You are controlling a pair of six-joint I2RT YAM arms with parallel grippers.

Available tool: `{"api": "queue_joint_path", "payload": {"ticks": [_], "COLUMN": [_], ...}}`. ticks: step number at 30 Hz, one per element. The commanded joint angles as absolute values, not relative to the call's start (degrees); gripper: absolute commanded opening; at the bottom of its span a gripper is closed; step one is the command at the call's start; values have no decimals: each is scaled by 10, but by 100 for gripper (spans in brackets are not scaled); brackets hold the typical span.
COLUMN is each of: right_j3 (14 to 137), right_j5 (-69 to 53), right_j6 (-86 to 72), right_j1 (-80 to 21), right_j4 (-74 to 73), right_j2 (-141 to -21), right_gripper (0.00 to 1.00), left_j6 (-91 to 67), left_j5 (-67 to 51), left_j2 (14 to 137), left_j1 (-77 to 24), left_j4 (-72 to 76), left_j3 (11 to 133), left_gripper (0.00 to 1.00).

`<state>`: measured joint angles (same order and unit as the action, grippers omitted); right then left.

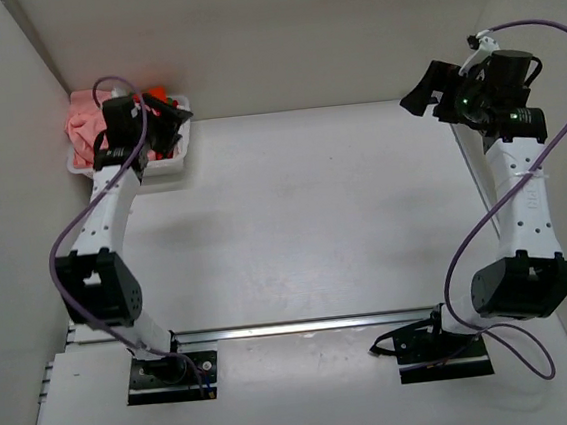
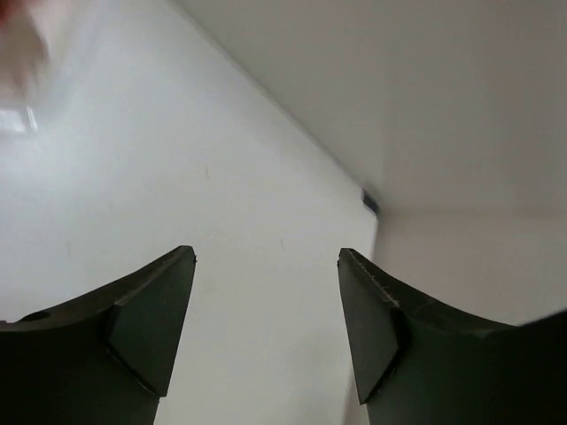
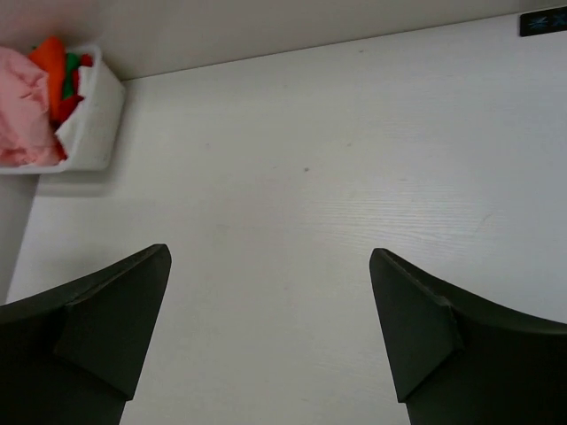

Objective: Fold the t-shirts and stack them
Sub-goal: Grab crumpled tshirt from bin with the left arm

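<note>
Foreground: left gripper (image 2: pixel 266 257) and right gripper (image 3: pixel 268 252), both spread and empty. Heaped in the basket (image 3: pixel 93 128), the salmon-pink t-shirt (image 3: pixel 25 111) looks soft and light, probably best pinched at a raised fold.

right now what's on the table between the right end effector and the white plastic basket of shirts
Nothing: the right wrist view shows only bare white tabletop between the open right end effector and the white slotted plastic basket.
</note>
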<state>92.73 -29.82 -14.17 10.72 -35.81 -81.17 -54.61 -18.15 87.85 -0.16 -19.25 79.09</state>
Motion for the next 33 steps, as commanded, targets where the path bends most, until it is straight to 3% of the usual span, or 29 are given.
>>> {"api": "queue_joint_path", "payload": {"ticks": [1,5,9,17,23,30,31,32,33], "right_j3": [977,943,887,868,850,844,842,839,832], "right_j5": [-181,-149,-171,-179,-188,-192,-193,-196,-201], "right_j6": [-127,-144,-149,-145,-149,-147,-148,-149,-152], "right_j1": [71,40,33,41,53,53,52,51,52], "right_j4": [-396,-403,-393,-403,-403,-405,-406,-406,-403], "right_j2": [-849,-863,-854,-838,-840,-836,-838,-838,-834], "right_gripper": [90,85,84,82,80,78,79,78,77], "left_j6": [-509,-505,-495,-490,-500,-538,-538,-539,-543], "left_j5": [78,236,308,302,257,177,172,163,159], "left_j2": [968,1104,1207,1245,1333,1416,1419,1421,1422], "left_j1": [-17,-3,33,98,105,112,110,112,114], "left_j4": [-242,-309,-390,-371,-417,-433,-428,-426,-425], "left_j3": [949,1129,1291,1263,1332,1390,1397,1404,1411], "left_gripper": [75,71,83,84,88,82,78,59,26]}}
